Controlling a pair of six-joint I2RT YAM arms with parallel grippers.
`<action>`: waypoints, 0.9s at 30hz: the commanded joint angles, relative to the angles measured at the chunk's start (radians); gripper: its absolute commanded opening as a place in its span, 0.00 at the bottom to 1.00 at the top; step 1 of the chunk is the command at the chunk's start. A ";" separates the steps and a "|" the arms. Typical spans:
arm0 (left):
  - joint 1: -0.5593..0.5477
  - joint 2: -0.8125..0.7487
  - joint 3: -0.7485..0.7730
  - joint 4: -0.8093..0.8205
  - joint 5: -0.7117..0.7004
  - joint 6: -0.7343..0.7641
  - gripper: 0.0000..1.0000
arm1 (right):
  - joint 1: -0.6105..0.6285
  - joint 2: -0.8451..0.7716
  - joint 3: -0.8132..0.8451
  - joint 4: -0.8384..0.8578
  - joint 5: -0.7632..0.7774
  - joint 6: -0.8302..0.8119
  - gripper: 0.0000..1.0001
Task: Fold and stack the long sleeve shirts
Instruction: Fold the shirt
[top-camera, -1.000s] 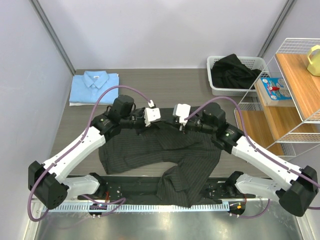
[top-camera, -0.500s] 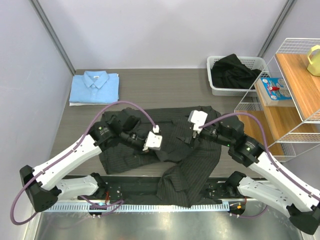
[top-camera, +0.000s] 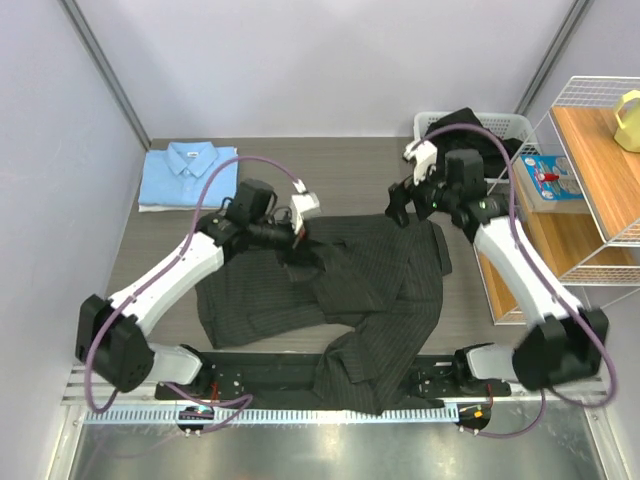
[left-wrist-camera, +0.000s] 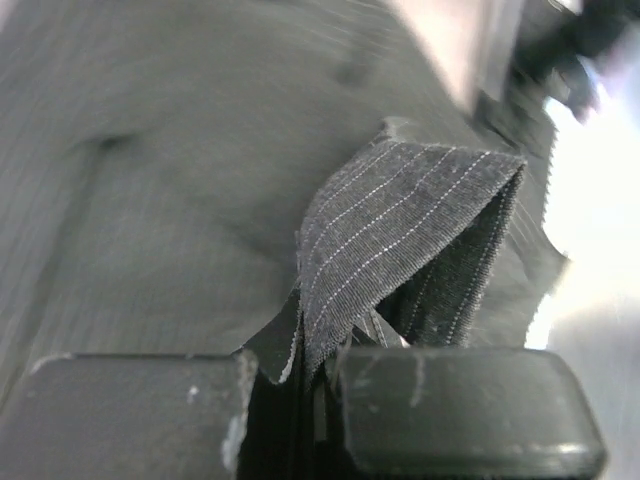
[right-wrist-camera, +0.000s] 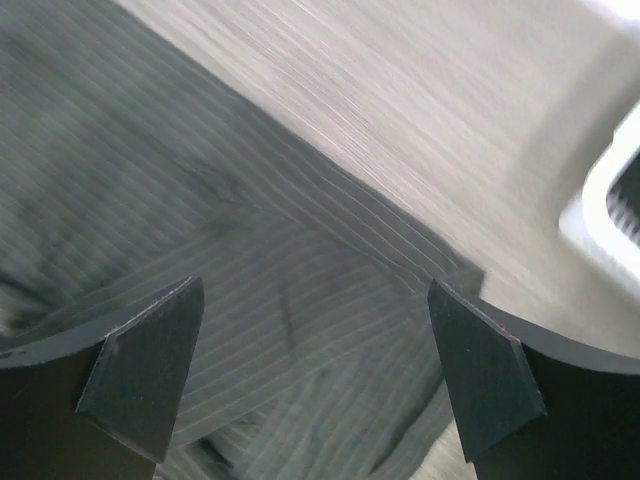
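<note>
Pinstriped shirt (top-camera: 350, 290) sprawled on table (top-camera: 350, 170), looks soft, limp, light. Left gripper (left-wrist-camera: 300, 395) clamped on doubled fabric edge; right gripper (right-wrist-camera: 315, 330) wide open, empty. Likely best pinched at seams, corners.

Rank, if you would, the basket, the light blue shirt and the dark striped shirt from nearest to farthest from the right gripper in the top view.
Measured from the open right gripper:
1. The dark striped shirt, right under it, spread over the middle of the table.
2. The basket, just to its right, at the back right corner.
3. The light blue shirt, folded at the back left corner, across the table.
</note>
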 joint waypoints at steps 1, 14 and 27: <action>0.149 0.096 0.028 0.200 -0.027 -0.251 0.00 | -0.096 0.263 0.213 -0.210 -0.165 -0.032 0.98; 0.528 0.188 -0.187 0.268 -0.039 -0.448 0.00 | -0.110 0.615 0.403 -0.461 -0.285 -0.104 0.80; 0.696 0.185 -0.296 0.285 -0.091 -0.515 0.33 | -0.108 0.644 0.336 -0.464 -0.242 -0.135 0.71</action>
